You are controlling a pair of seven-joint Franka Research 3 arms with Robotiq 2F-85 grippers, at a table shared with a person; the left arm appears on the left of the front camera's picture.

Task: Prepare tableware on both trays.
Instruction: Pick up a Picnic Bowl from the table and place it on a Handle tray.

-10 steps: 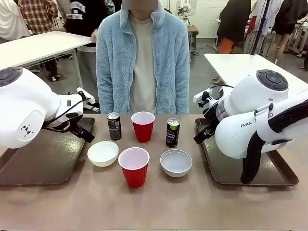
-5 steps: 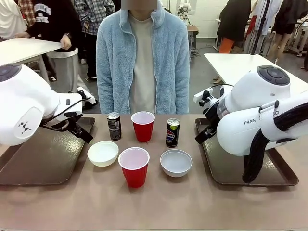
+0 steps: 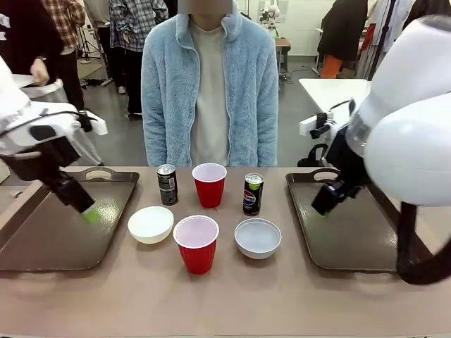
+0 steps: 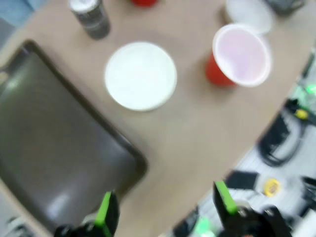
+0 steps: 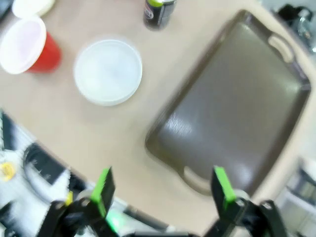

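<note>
Left claw (image 4: 164,202) and right claw (image 5: 162,183) gape wide and empty over the left dark brown plastic tray (image 3: 42,246) and right dark brown plastic tray (image 3: 352,243). Mid-frame on the tabletop (image 3: 225,303), the thin red plastic cups (image 3: 196,243) probably crush, so pinch the rim gently. The small round white bowl (image 3: 150,224) and pale grey bowl (image 3: 258,237) look stiff: take the lip. The slim black soda cans (image 3: 167,184) look slick: grip mid-body.

Robotics lab, open hall: more white tables (image 3: 331,95) and bystanders (image 3: 130,21) behind the person (image 3: 209,84), bare grey floor (image 3: 292,113) between them.

Glossy white rounded arms (image 3: 409,141) with black cables (image 3: 403,239) carry black fingers (image 3: 67,190) with green pads (image 4: 104,213).
</note>
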